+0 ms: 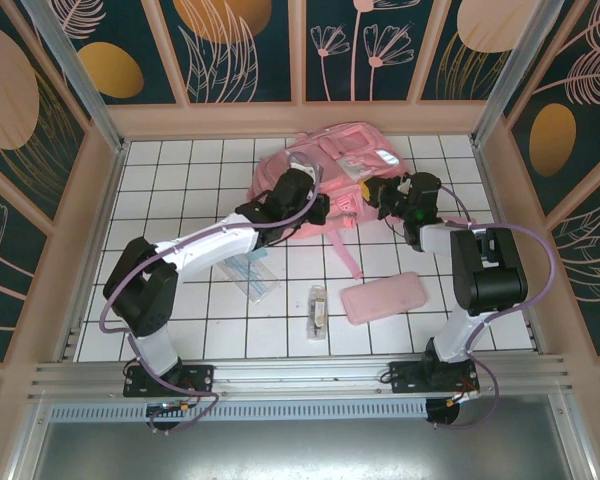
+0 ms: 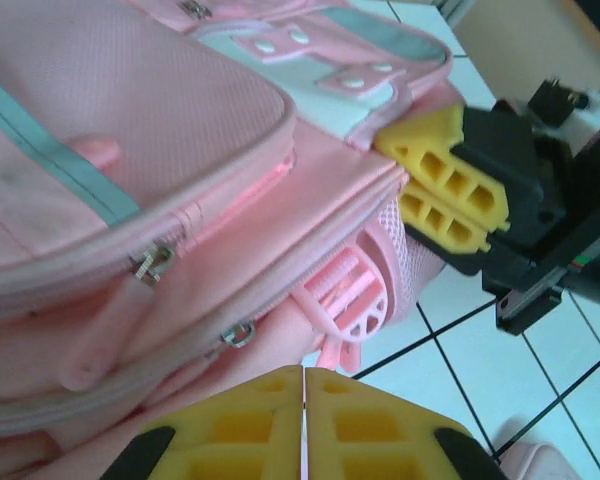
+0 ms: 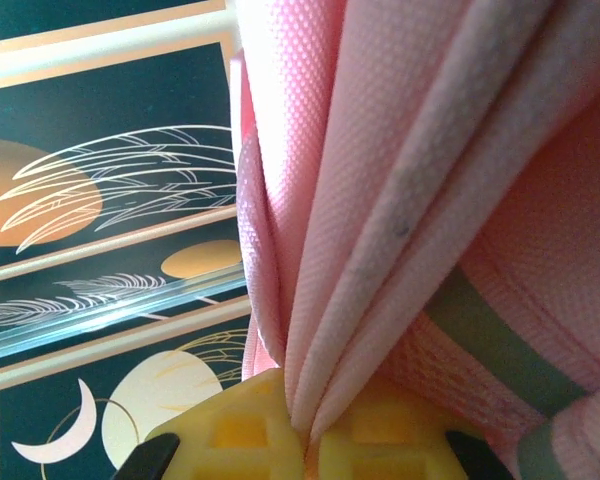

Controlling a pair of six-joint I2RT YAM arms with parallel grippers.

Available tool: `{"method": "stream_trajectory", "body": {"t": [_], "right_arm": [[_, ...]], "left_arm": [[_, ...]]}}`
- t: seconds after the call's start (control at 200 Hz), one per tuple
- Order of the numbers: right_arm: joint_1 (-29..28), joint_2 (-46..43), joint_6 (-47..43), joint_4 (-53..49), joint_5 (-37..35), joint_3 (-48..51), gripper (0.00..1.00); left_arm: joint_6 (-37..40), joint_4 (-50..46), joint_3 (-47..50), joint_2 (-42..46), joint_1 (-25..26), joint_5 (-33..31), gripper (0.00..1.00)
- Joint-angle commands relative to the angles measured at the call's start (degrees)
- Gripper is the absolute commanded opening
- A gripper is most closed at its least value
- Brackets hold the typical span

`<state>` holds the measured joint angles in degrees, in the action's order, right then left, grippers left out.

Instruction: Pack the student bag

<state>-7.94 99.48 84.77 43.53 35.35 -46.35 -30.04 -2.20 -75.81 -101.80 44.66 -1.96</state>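
Clamping right gripper (image 3: 305, 440) fingers on a fold of the bag (image 1: 325, 165), lying at the middle of the table's (image 1: 180, 330) far edge. Holding left gripper (image 2: 302, 425) beside the bag's front, fingers pressed together, gripping nothing.

Black at the joints and motor housings, white along the links of the left arm (image 1: 205, 245) and the right arm (image 1: 480, 270). Lilac cables (image 1: 105, 305) looped from bases to wrists, thin dark wires trailing below the black base plates (image 1: 170, 378). Bright yellow pads (image 2: 230, 430) with moulded rectangular recesses on the left tool (image 2: 302, 420) and the right tool (image 3: 305, 440), backed by black brackets. Small green light at the right wrist.
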Motion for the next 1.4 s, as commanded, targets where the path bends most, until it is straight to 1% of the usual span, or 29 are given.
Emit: {"method": "stream_trajectory", "body": {"t": [0.0, 0.125, 0.205, 0.245, 0.305, 0.34, 0.425, 0.515, 0.595, 0.635, 0.675, 0.71, 0.74, 0.8, 0.86, 0.91, 0.976, 1.101, 1.246, 1.391], "right_arm": [[-0.9, -4.4, 3.6, 8.9, 1.9, -2.9, 0.00], [-0.8, -5.1, 4.2, 8.9, 1.4, -4.1, 0.00], [-0.7, -5.7, 4.0, 8.4, 1.3, -5.3, 0.00], [-0.7, -5.9, 4.1, 8.3, 1.4, -5.9, 0.00], [-0.7, -6.4, 4.1, 8.1, 1.6, -6.4, 0.00], [-0.7, -6.7, 4.0, 7.8, 1.6, -6.6, 0.00], [-0.4, -7.4, 3.6, 7.3, 1.6, -6.9, 0.00], [-0.1, -8.0, 4.0, 7.7, 1.6, -6.5, 0.00], [0.1, -8.3, 3.9, 7.7, 1.6, -6.6, 0.00], [0.1, -8.4, 3.4, 7.0, 1.7, -6.8, 0.00], [0.1, -8.5, 3.0, 6.4, 1.7, -6.8, 0.00], [0.1, -8.6, 2.7, 6.3, 1.6, -6.7, 0.00], [0.1, -8.7, 2.6, 6.1, 1.5, -6.6, 0.00], [0.0, -9.1, 2.1, 5.5, 0.7, -6.2, 0.00], [-0.1, -9.5, 1.8, 4.9, -0.1, -6.0, 0.00], [-0.4, -9.7, 1.4, 4.5, -0.5, -6.1, 0.00], [-0.6, -9.8, 1.0, 3.8, -0.7, -6.5, 0.00], [-0.9, -9.8, 0.6, 3.1, -1.1, -7.1, 0.00], [-1.5, -9.5, 0.1, 2.3, -1.6, -7.4, 0.00], [-2.2, -9.0, -1.9, 0.6, -3.6, -6.2, 0.00]], "left_arm": [[5.1, -1.2, 2.0, -1.4, -0.4, -3.4, 0.07], [5.5, 0.3, 5.8, -2.7, -0.3, -6.5, 0.07], [6.2, 2.2, 8.7, -5.4, -0.3, -10.1, 0.07], [6.4, 1.3, 8.4, -7.7, -0.4, -10.9, 0.06], [6.1, -0.7, 6.9, -10.9, -0.4, -10.7, 0.01], [5.5, -1.3, 6.4, -11.9, -0.4, -10.3, 0.00], [4.8, -0.8, 6.7, -11.3, -0.4, -10.2, 0.01], [5.6, -0.3, 7.1, -9.4, -0.4, -12.6, 0.02], [6.6, -2.8, 5.4, -8.6, -0.4, -13.8, 0.03], [6.7, -3.8, 4.7, -7.6, -0.4, -13.3, 0.05], [6.8, -4.2, 4.4, -5.8, -0.4, -12.3, 0.10], [6.7, -4.1, 4.4, -3.8, -0.4, -11.4, 0.17], [6.6, -4.0, 4.4, -2.0, -0.4, -10.7, 0.26], [6.3, -3.4, 4.5, 1.2, -0.4, -9.8, 0.40], [5.9, -2.5, 4.6, 3.2, -0.4, -9.1, 0.50], [5.7, -2.0, 4.1, 3.3, -0.4, -8.0, 0.55], [5.6, -1.6, 2.9, 3.2, -0.4, -6.5, 0.59], [5.3, -1.3, -0.3, 0.4, -0.4, -5.4, 0.60], [4.8, -3.6, -7.4, -4.6, -0.4, -5.2, 0.60], [3.7, -3.1, -11.1, -5.5, -0.4, -2.8, 0.59]]}}
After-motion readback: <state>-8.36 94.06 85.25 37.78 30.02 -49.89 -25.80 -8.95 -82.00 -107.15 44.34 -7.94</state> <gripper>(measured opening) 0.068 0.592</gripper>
